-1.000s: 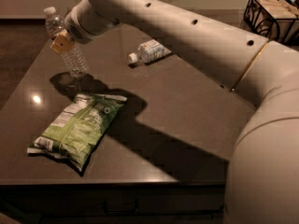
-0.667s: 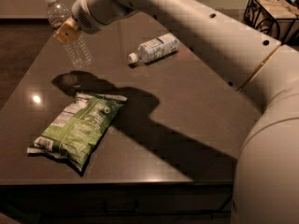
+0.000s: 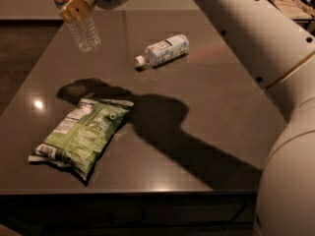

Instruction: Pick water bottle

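Gripper (image 3: 74, 9) located at upper left of view, closed on bottle (image 3: 86, 34); grasp taken on upper body. Bottle held in air, tilted, well above table (image 3: 206, 132) — no contact with surface. Top end cut off by frame edge. Second bottle (image 3: 162, 49) lying on side mid-table, chip bag (image 3: 81, 136) flat near front-left; neither touched. Step judged: pick essentially achieved, lift phase. Next move calls for grip to be kept firm and bottle carried clear of table items.
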